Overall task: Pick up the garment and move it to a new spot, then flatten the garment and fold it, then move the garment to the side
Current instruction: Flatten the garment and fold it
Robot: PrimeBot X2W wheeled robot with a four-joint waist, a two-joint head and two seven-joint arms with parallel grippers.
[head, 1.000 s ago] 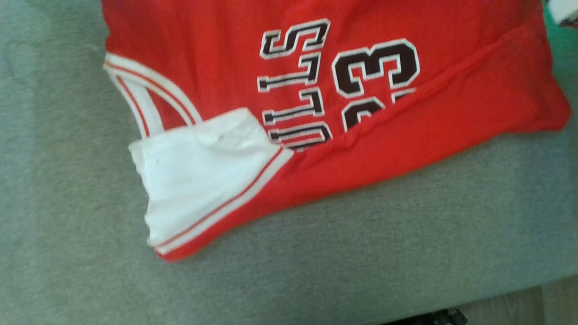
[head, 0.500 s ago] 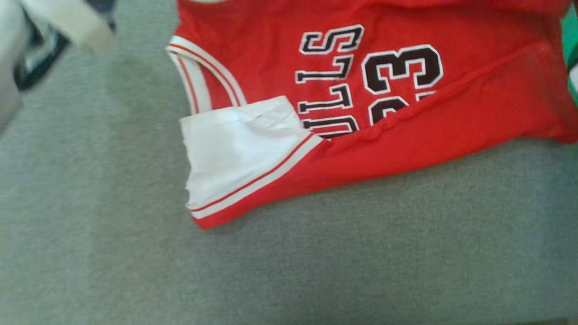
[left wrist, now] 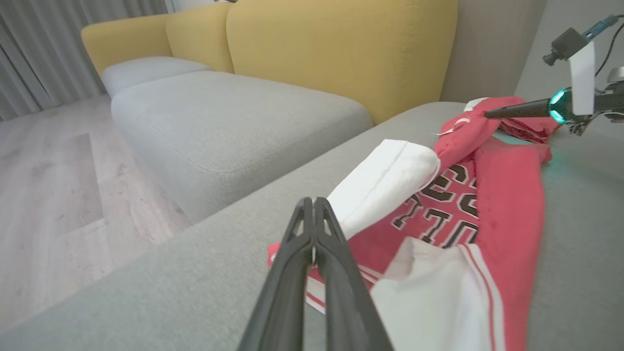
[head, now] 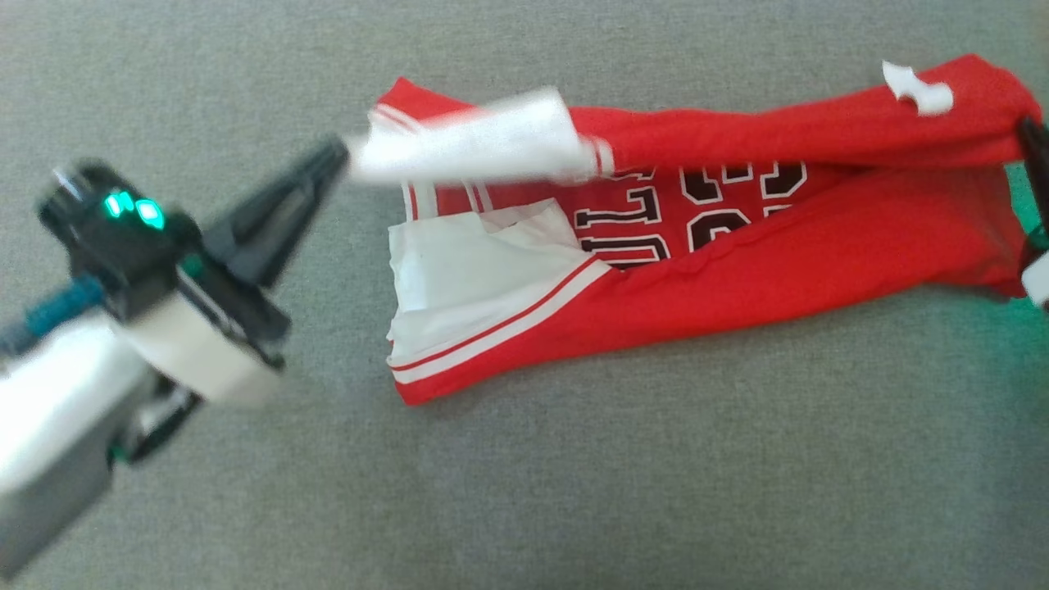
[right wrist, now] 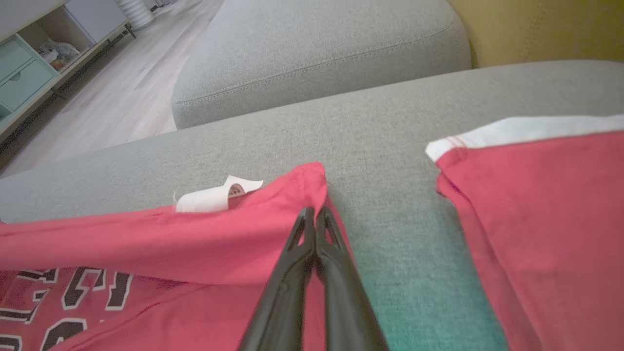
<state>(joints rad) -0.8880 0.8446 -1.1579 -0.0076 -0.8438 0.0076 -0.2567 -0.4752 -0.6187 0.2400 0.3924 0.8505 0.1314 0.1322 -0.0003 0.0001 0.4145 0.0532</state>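
Pinches with the left tool [head: 334, 154], fingers pressed flat together, the white-panelled end of the garment [head: 819, 246]. Holds that end up off the grey sofa seat [head: 574, 492], rolled over and blurred in the head view. Pinches with the right tool [right wrist: 312, 210], likewise fully closed, the red edge at the opposite end, just beside a small white label [head: 918, 92] turned up on the fabric. Carries between the two tools a raised red fold running the garment's length and draped over the upper part of the black, white-outlined lettering. Leaves the rest lying on the seat: a second white panel with red-and-white striped trim nearest the left tool, then the lower letters and digits, then a long red fold along the near side. Shows, past the right tool in the right wrist view, a red cloth [right wrist: 536, 219] with a white edge, separated from the garment by bare seat. Shows beyond, in the left wrist view, a yellow backrest [left wrist: 341, 48], a further grey cushion [left wrist: 234, 112] and pale wood floor [left wrist: 48, 170].
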